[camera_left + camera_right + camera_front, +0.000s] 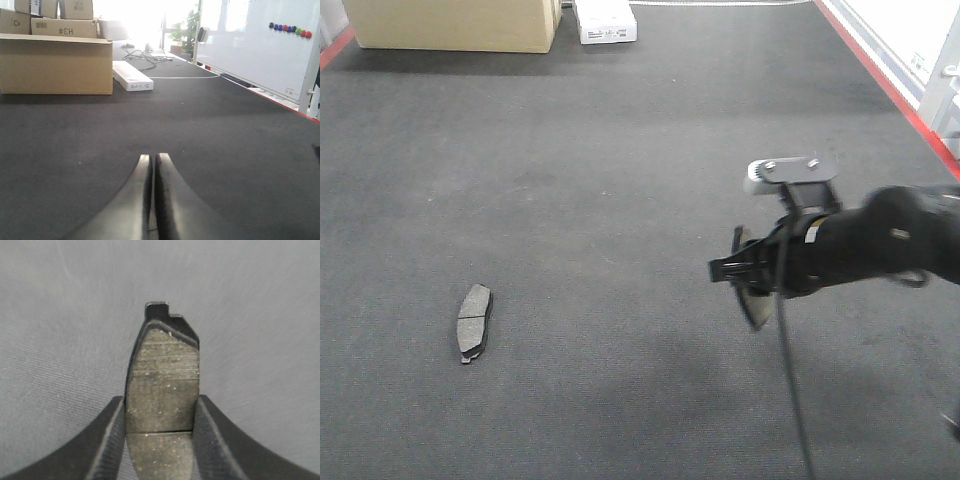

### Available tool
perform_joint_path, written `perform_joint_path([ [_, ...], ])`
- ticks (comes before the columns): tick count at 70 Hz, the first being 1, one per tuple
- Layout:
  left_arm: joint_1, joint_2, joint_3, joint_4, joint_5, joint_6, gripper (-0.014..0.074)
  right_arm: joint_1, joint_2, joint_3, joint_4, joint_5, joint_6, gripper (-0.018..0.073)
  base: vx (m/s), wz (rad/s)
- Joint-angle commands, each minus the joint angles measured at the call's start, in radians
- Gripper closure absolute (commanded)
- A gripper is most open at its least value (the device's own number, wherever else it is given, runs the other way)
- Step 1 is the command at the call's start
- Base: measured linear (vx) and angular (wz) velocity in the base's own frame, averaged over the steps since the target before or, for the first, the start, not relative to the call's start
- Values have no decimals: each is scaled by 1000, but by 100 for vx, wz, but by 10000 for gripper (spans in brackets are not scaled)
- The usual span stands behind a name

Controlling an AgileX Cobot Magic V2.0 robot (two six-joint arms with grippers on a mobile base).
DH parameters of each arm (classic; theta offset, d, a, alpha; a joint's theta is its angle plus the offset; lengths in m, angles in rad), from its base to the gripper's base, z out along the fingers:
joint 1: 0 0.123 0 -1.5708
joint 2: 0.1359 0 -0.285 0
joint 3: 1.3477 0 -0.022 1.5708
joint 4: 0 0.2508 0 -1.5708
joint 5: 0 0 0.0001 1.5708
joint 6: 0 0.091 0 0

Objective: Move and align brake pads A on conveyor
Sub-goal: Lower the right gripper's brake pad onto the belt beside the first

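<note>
One dark grey brake pad (pixel 472 322) lies flat on the left of the conveyor (pixel 620 150), its groove running across its middle. My right gripper (pixel 745 276) hangs above the belt's right side, shut on a second brake pad (pixel 754 300) held on edge. The right wrist view shows that pad (pixel 162 380) clamped between the two fingers of the right gripper (pixel 160 407), with its metal backing tab pointing away over the belt (pixel 60 315). My left gripper (pixel 152 159) is high over the belt (pixel 210 125), shut with nothing between its fingers. It does not show in the front view.
A large cardboard box (pixel 455 25) and a flat white box (pixel 605 20) stand at the belt's far end. The red side edge (pixel 890 85) runs along the right. In the left wrist view, a whiteboard (pixel 250 40) stands beyond the right edge.
</note>
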Motion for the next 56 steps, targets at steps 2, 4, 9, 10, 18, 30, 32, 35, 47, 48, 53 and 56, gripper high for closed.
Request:
perform_joint_path([
  [2, -7, 12, -23, -3, -68, 0, 602, -2, 54, -75, 7, -34, 69, 538, 0, 0],
  [4, -7, 12, -23, -3, -68, 0, 602, -2, 69, -81, 5, -32, 81, 537, 0, 0],
  [9, -7, 12, -23, -3, -68, 0, 602, -2, 119, -96, 5, -26, 97, 534, 0, 0],
  [10, -7, 12, -23, -3, -68, 0, 602, -2, 126, -98, 7, -26, 101, 533, 0, 0],
  [18, -7, 12, -23, -3, -68, 0, 602, -2, 171, -106, 7, -29, 101, 522, 0, 0],
  [30, -7, 12, -23, -3, -68, 0, 602, -2, 200, -106, 6, -80, 101, 480, 0, 0],
  [32, -7, 12, -23, -3, -68, 0, 602, -2, 203, -106, 6, -91, 101, 460, 0, 0],
  [35, -7, 12, -23, -3, -68, 0, 602, -2, 205, -106, 6, -98, 101, 431, 0, 0],
  [47, -7, 12, -23, -3, -68, 0, 602, -2, 205, -106, 6, -103, 124, 269, 0, 0],
  [48, -7, 12, -23, -3, -68, 0, 602, -2, 205, -106, 6, -106, 125, 256, 0, 0],
  [53, -7, 12, -23, -3, -68, 0, 602, -2, 200, -106, 6, -130, 126, 189, 0, 0],
  [56, -7, 12, -23, -3, -68, 0, 602, -2, 190, -106, 6, -145, 126, 153, 0, 0],
])
